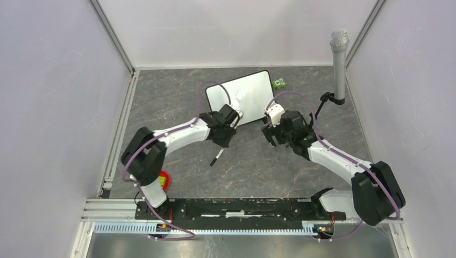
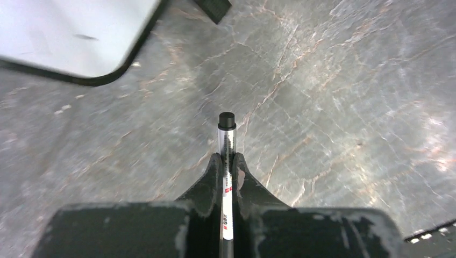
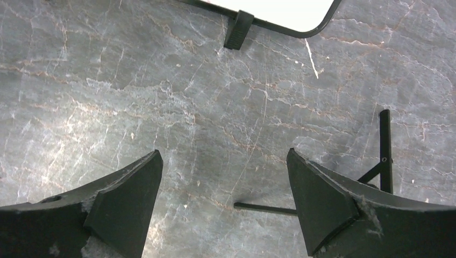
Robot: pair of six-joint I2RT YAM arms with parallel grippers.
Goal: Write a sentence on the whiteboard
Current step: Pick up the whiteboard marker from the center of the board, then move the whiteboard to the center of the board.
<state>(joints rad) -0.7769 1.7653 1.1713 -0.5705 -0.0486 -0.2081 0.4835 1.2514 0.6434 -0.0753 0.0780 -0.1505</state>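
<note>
Left gripper [image 2: 226, 162] clamps the marker [image 2: 226, 126] between its fingers; right gripper [image 3: 223, 156] hangs wide open over the table [image 3: 107, 80] near the whiteboard [image 1: 257, 86].

Left jaws tight on marker [image 2: 226, 141]; right jaws wide apart.
</note>
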